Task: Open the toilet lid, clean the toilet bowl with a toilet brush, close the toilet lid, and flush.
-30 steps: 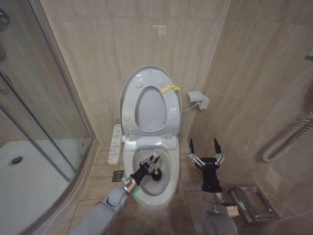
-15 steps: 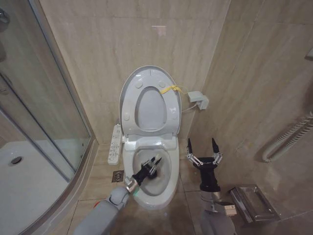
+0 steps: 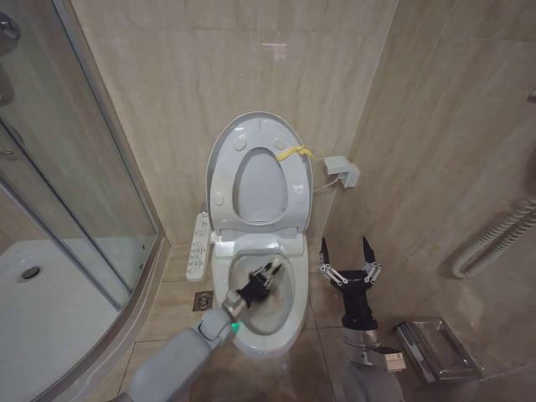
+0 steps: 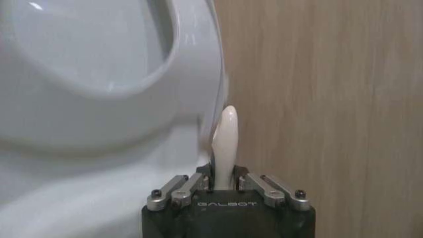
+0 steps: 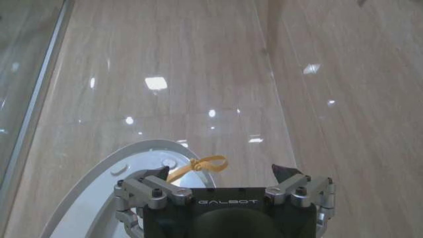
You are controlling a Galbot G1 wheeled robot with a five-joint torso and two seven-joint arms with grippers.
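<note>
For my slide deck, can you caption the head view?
Lid up, left gripper holds the brush in the bowl; right gripper open beside it.

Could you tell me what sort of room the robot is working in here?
Almost certainly a bathroom: a toilet bowl with its toilet lid raised against a tiled wall, and a glass shower enclosure beside it.

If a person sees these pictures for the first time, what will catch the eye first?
The raised toilet lid stands open against the wall, a yellow strap at its rim. Below it, the left claw reaches into the toilet bowl, shut on the white toilet brush handle. The right claw hangs open beside the bowl.
</note>
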